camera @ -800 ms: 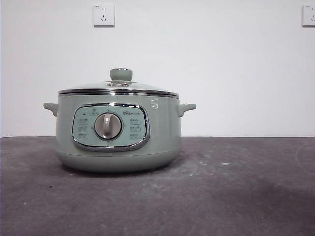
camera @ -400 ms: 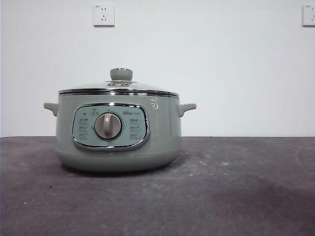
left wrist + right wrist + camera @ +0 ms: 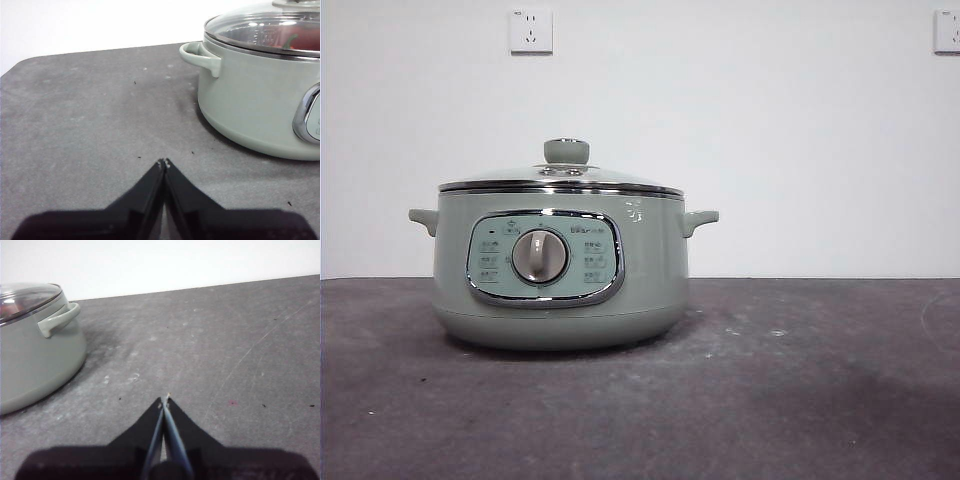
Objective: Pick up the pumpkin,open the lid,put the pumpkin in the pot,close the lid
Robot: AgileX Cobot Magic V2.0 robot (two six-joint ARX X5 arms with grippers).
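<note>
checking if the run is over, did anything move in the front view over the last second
Nothing visibly changed. The pot sits in the same spot on the table with the lid closed on it, and no arm enters the front view. Through the glass, the left wrist view shows something orange-red with a green stem, apparently the pumpkin, inside. The left tool and right tool are both shut, low over the table.

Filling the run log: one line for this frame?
pumpkin: in pot | lid: on | left gripper: shut, empty | right gripper: shut, empty
</note>
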